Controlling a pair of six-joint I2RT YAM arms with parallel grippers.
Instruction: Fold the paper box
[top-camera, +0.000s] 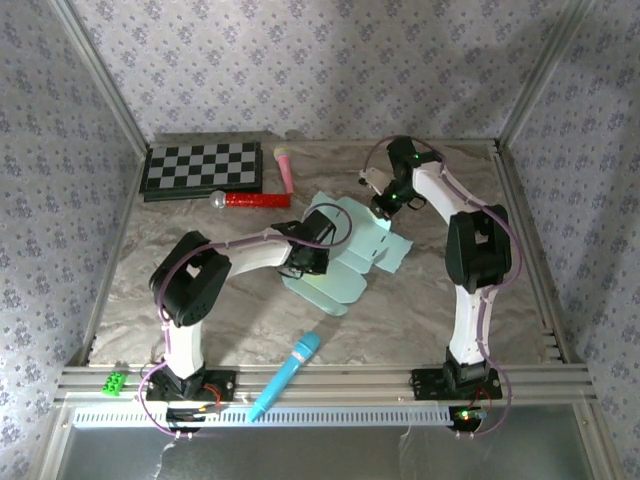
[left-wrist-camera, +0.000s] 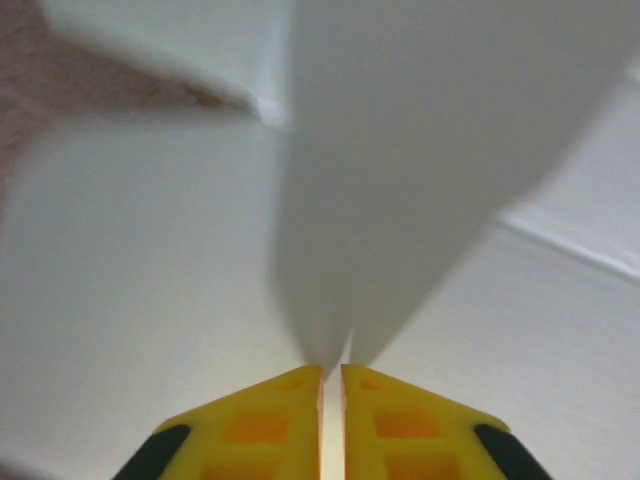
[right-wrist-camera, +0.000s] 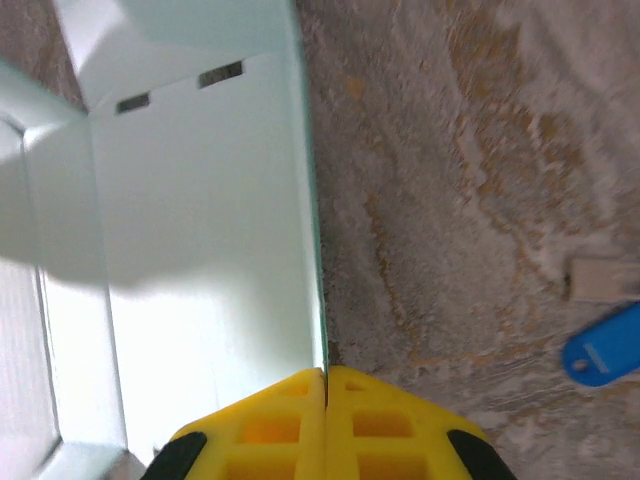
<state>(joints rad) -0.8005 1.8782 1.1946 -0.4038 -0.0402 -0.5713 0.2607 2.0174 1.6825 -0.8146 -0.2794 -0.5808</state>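
The paper box (top-camera: 340, 285) lies mid-table, its long axis running roughly from 12 to 6 o'clock. The card at its 9 o'clock side lies flat under the slightly open left gripper (left-wrist-camera: 332, 372). Its 1 o'clock edge is clamped by the right gripper (right-wrist-camera: 326, 372).

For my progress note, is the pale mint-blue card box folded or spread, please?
Mostly spread: the card box lies open on the table, one panel raised at the right gripper.
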